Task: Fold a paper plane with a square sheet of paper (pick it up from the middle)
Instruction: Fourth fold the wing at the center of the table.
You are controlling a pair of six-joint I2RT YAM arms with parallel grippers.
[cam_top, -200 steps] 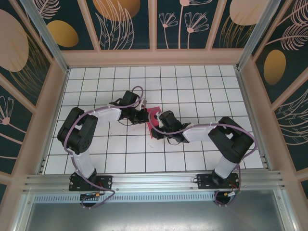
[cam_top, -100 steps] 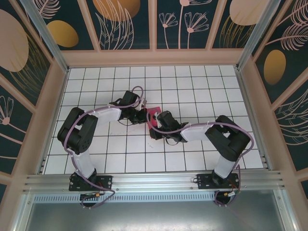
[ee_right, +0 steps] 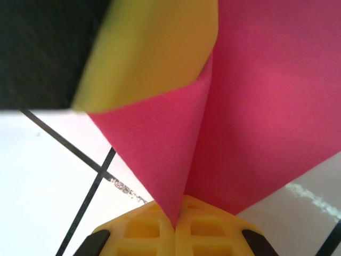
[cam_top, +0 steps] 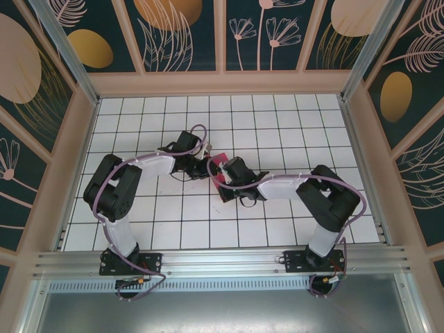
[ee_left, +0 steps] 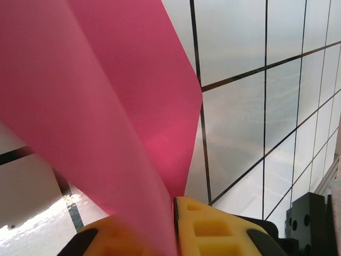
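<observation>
Red-pink paper [cam_top: 220, 165] is held at the tabletop's [cam_top: 277, 118] centre. My left pincer [ee_left: 175, 208] is clenched on its 9 o'clock side and my right pincer [ee_right: 175, 216] on its 3 o'clock fold. Pulling apart could tear it, and an uneven grip could skew the crease.

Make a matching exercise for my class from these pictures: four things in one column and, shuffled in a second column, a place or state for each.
Things
1. thin red-pink square paper sheet
2. white tiled table top
3. thin purple cable
4. dark teal wall panels

Descriptions
A. painted with golden leaves and flowers
B. gripped by both arms' jaws
C. ruled with black grid lines
D. looping beside an arm

Pairs: 1-B, 2-C, 3-D, 4-A
</observation>
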